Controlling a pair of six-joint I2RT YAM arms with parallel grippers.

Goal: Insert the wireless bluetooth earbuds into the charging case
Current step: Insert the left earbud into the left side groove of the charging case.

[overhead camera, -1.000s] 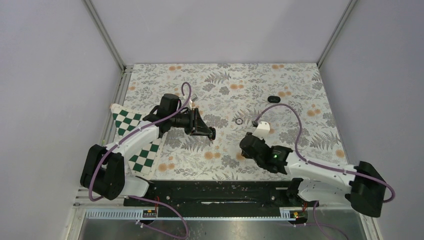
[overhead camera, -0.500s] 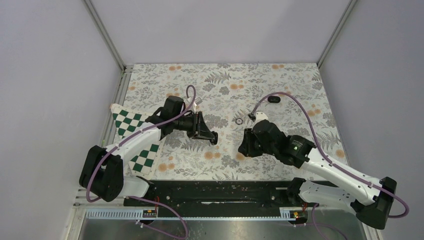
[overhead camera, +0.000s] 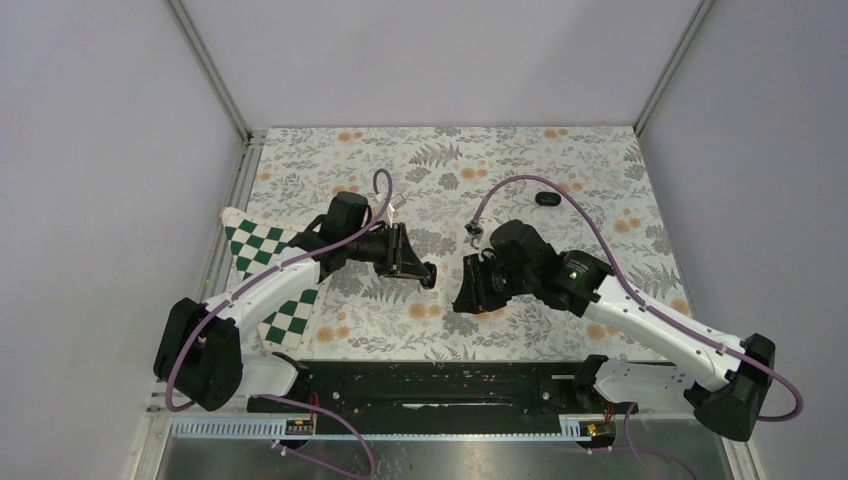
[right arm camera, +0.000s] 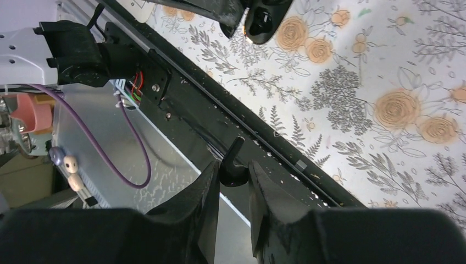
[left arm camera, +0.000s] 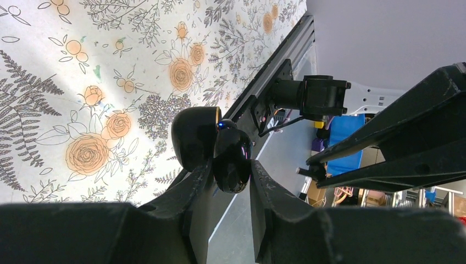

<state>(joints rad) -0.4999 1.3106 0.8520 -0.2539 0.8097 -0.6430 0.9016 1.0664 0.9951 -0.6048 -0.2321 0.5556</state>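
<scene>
My left gripper (left arm camera: 229, 177) is shut on the charging case (left arm camera: 233, 157), a glossy black shell held off the table. Its lid (left arm camera: 193, 137) is swung open and a small blue light shows at the hinge. In the top view this gripper (overhead camera: 424, 272) hovers over the middle of the floral mat. My right gripper (right arm camera: 233, 171) is shut on one black earbud (right arm camera: 234, 151), its stem poking up between the pads. From above, the right gripper (overhead camera: 464, 300) sits just right of the left one, a short gap apart. The open case (right arm camera: 262, 21) shows at the top of the right wrist view.
A small black oval object (overhead camera: 546, 199) lies on the mat at the far right. A green-and-white checkerboard sheet (overhead camera: 252, 250) lies under the left arm. The black base rail (overhead camera: 430, 378) runs along the near edge. Purple cables loop above both wrists.
The right arm has swung left and forward, carrying the earbud close to the left gripper. The left gripper has barely shifted and still holds the case.
</scene>
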